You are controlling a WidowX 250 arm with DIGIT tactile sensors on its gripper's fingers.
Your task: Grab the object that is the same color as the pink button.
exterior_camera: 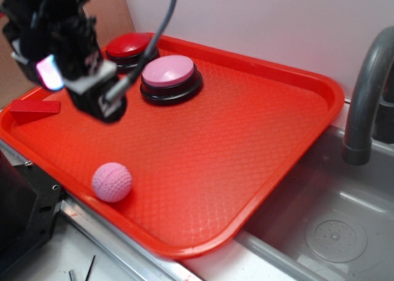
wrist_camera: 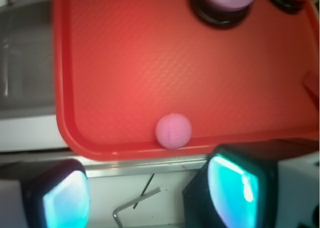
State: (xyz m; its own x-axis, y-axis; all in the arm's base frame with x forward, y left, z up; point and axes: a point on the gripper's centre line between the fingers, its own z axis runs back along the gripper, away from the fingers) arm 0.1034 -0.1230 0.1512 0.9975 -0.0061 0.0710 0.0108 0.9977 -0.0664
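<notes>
- While your pincer hung spread apart and empty, you were only approaching.
- Next you needed to drop over the pink ball by the tray rim.

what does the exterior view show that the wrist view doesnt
Only the exterior view shows the grey faucet, the sink's drain, and the arm's body hanging over the tray's left side.

Only the wrist view shows the two finger pads glowing teal, spread apart with nothing between them, and a bent metal wire on the ledge below the tray.

Both show the red tray, the pink ball near its edge, the pink button, the red button and a small red block.
</notes>
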